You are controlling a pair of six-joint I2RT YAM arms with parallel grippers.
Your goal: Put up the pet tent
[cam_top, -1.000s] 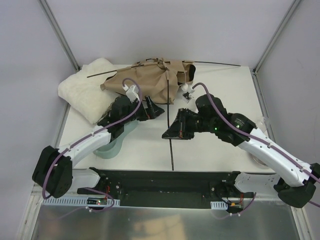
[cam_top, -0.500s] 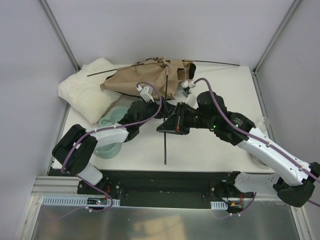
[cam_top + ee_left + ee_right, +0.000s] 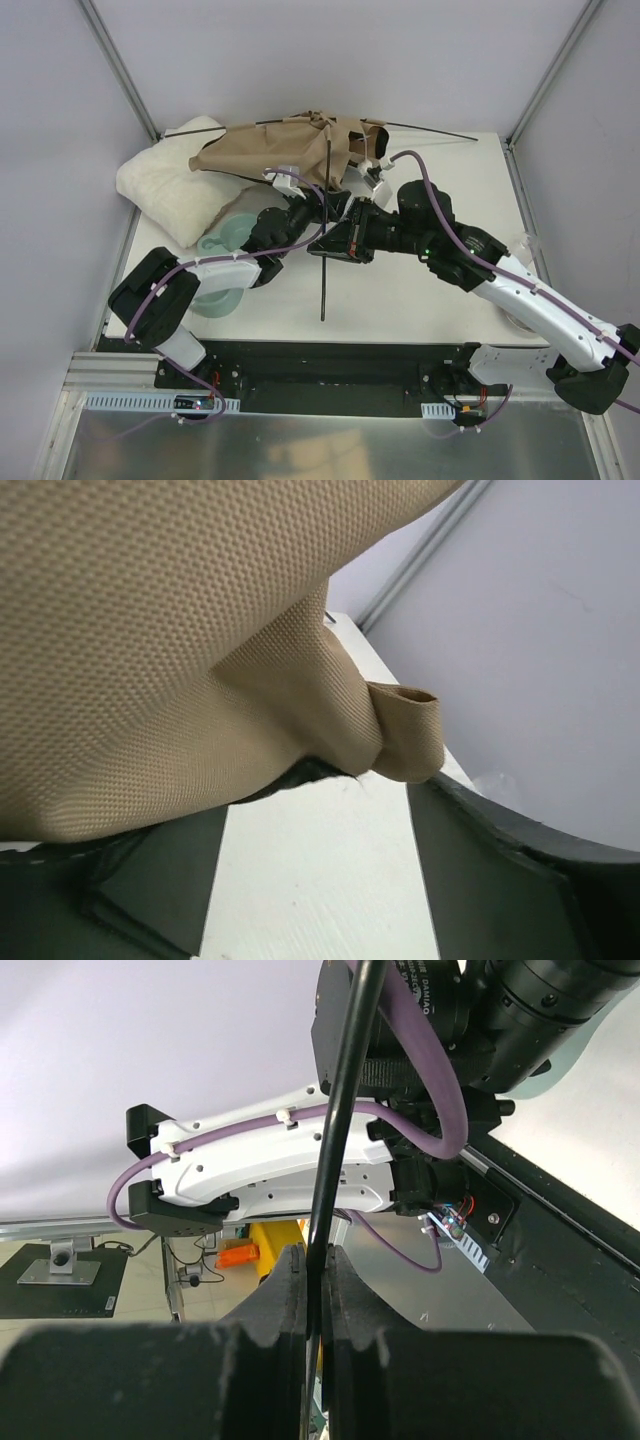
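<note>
A: Position of the pet tent (image 3: 270, 150) to be noted.

B: It is found at the far middle of the table (image 3: 420, 300), crumpled. Seen from overhead, its left corner overlaps the white cushion (image 3: 160, 185) that is laid at the far left. A second pole (image 3: 430, 130) is seen projecting from the fabric toward the far right corner.

A: Right gripper (image 3: 315, 1260)?

B: Pressed together on a thin black pole (image 3: 345, 1090). In the right wrist view the pole is pinched between the two fingers and nothing else is held. From above, this pole is seen running from the tent fabric toward the near edge. Whether its lower end is rested on the table cannot be told.

A: Left gripper (image 3: 315, 820)?

B: It is tucked under the tent's near edge, just beyond the right gripper. In the left wrist view its fingers (image 3: 150, 880) are spread, with bare table visible between them. Tan mesh fabric is hung over them, and a small fabric loop (image 3: 405, 735) is seen near the finger on the right of that view. Contact between fabric and fingers cannot be confirmed.

A: Anything else recorded?

B: A pale green object (image 3: 225, 235) is partly hidden behind the left arm, near the cushion.
</note>
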